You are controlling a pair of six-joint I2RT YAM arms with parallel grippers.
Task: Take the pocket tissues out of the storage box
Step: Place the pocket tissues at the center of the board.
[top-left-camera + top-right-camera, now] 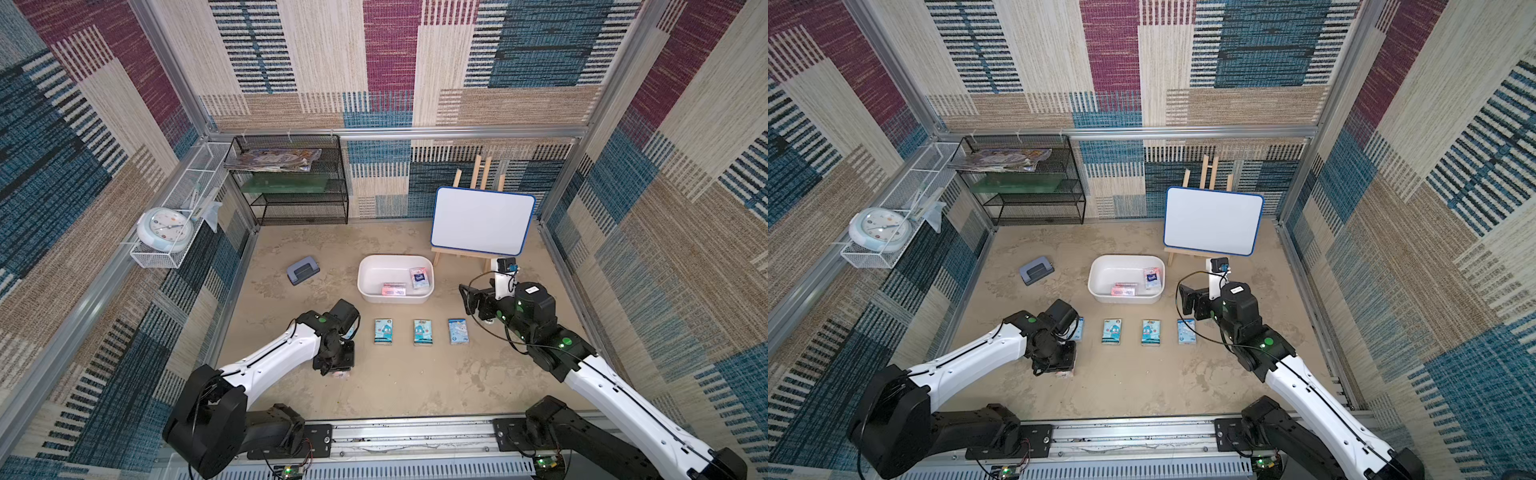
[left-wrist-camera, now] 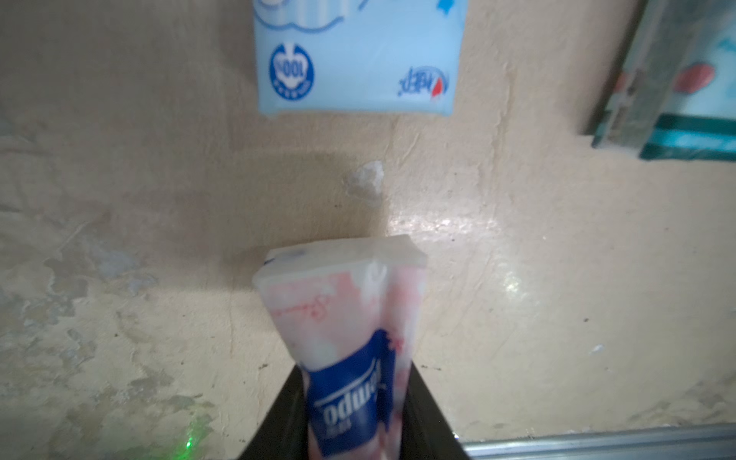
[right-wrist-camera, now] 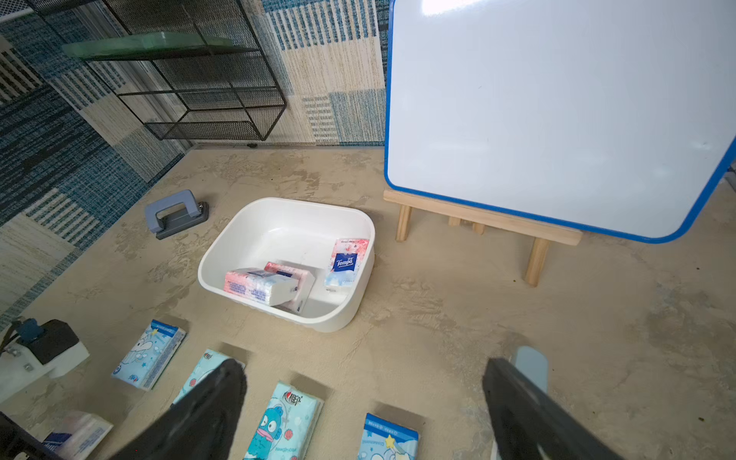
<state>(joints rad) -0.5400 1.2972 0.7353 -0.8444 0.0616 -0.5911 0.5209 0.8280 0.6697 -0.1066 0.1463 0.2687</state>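
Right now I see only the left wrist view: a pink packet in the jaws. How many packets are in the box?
Observer: Three in the box: a pink pair, one on the other, and a third packet leaning on a wall.
Operator: Is the right gripper free?
Observer: Yes, the right gripper is open and empty, beside the box.
Operator: How many packets on the table?
Observer: Four blue packets, in a row before the box.
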